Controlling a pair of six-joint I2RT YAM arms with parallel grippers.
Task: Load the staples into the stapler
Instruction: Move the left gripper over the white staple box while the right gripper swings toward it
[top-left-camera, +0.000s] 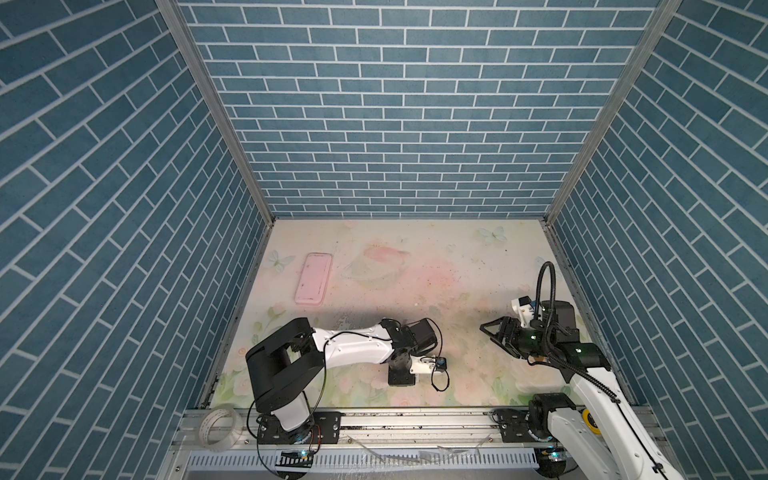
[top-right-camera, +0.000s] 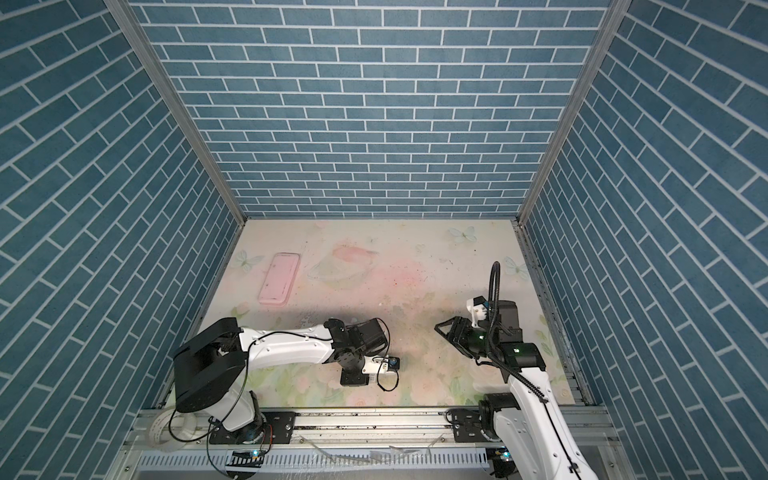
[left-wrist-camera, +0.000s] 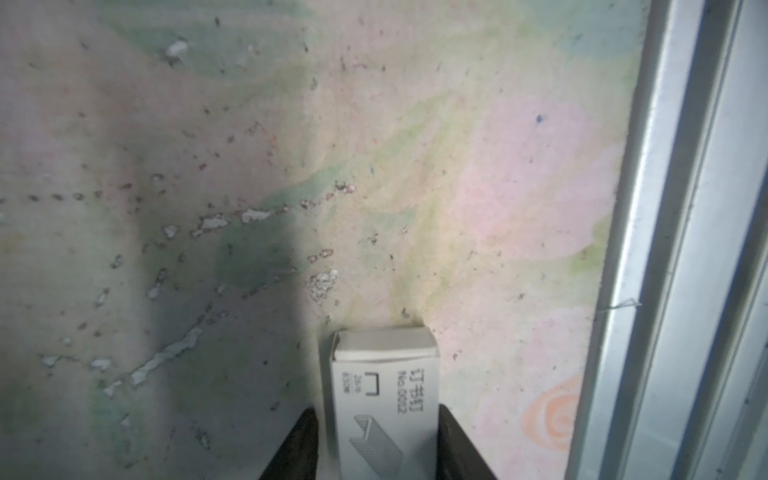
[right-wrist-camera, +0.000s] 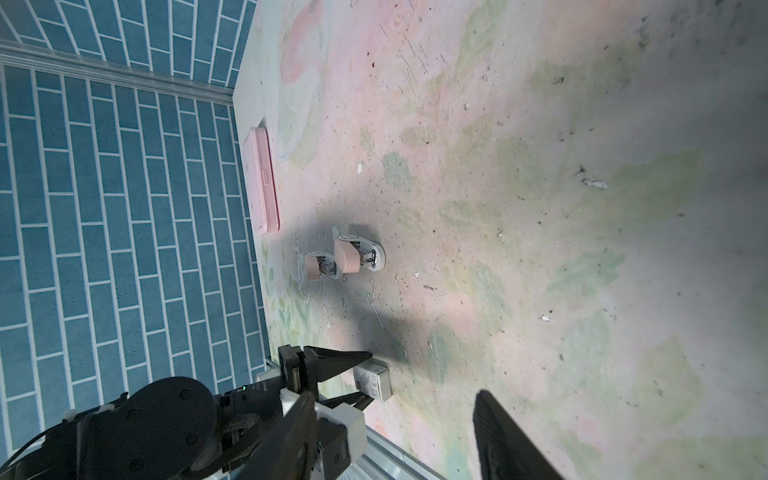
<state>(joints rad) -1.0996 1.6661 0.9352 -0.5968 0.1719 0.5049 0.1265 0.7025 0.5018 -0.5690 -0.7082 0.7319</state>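
Closes the left gripper around the white staple box (left-wrist-camera: 384, 374), at 6 o'clock of the table (top-left-camera: 415, 270). Holds the right gripper (top-left-camera: 487, 332) spread wide and empty at 4 o'clock. Cannot see the staples themselves. Finds two pink mini staplers (right-wrist-camera: 347, 257) toward 10 o'clock from the box, short of the pink case (top-left-camera: 313, 278).

Our left gripper (left-wrist-camera: 377, 411), wrist bent downward, closes around a white box (left-wrist-camera: 384, 374); our right gripper (top-left-camera: 488, 332) points toward nine o'clock, jaws spread wide.
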